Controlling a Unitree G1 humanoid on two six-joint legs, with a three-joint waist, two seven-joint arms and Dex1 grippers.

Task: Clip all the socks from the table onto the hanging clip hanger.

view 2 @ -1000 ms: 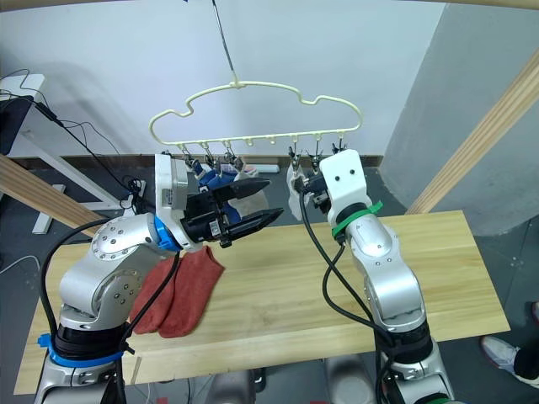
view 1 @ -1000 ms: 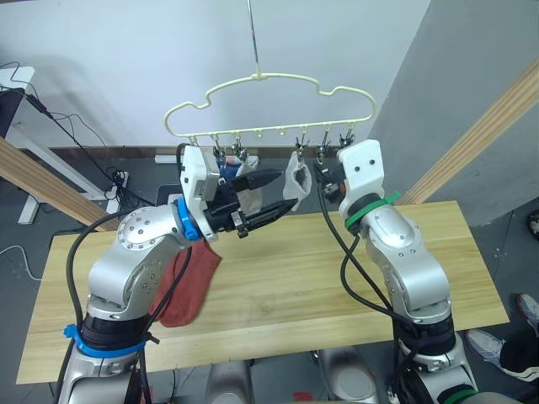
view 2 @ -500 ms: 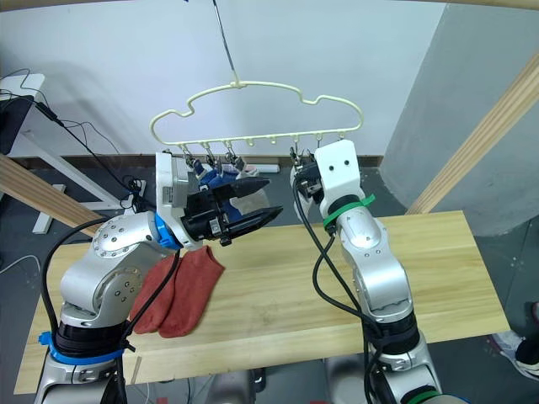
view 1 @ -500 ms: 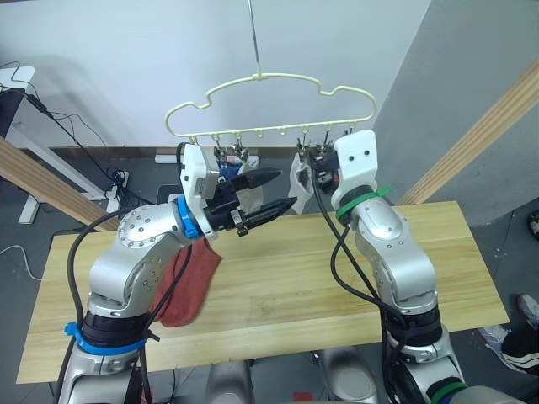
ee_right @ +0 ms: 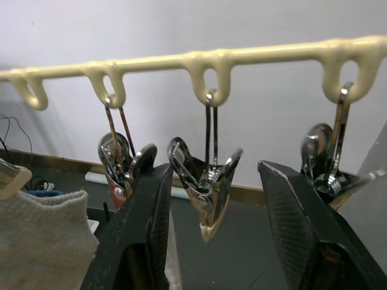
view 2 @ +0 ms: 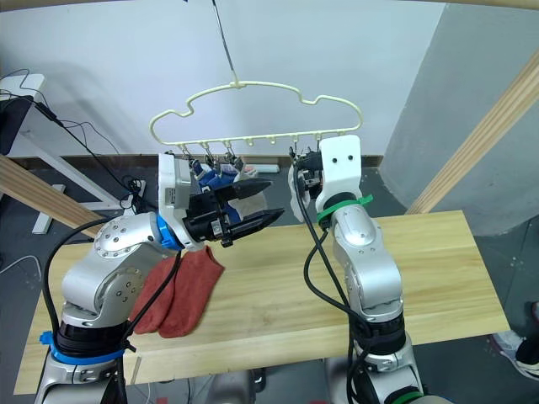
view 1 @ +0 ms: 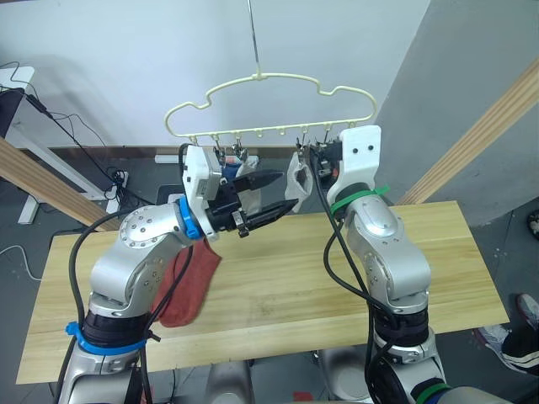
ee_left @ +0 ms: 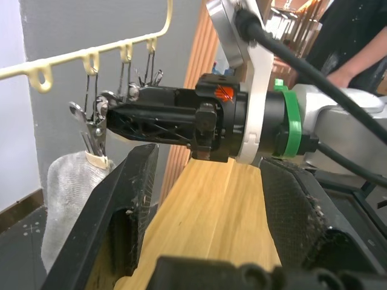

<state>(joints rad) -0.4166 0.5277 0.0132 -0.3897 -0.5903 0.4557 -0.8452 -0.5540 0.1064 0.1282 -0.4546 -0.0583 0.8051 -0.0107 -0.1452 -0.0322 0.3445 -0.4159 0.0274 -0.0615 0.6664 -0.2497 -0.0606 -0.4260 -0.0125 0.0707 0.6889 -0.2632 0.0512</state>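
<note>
The cream-yellow clip hanger [view 1: 269, 99] hangs above the table [view 1: 286, 295] with a row of metal clips under its bar. A light grey sock [view 1: 296, 178] hangs from one clip, and a blue sock [view 2: 219, 175] hangs further left behind my left arm. Two rust-red socks [view 1: 187, 282] lie on the table's left side. My left gripper [view 1: 288, 189] is open and empty, held just below the clips. My right gripper [ee_right: 211, 175] is open, its fingers on either side of a bare metal clip [ee_right: 205, 187] next to the grey sock [ee_right: 42, 232].
Thick pale wooden poles slant at the right [view 1: 480, 139] and the left [view 1: 42, 181]. Cables and a power strip [view 1: 118, 178] lie on the floor behind the table. A person [ee_left: 357, 42] stands beyond the right arm.
My right gripper has risen and swung left toward the clips, ending around a bare clip. The left arm and the socks have stayed put.
</note>
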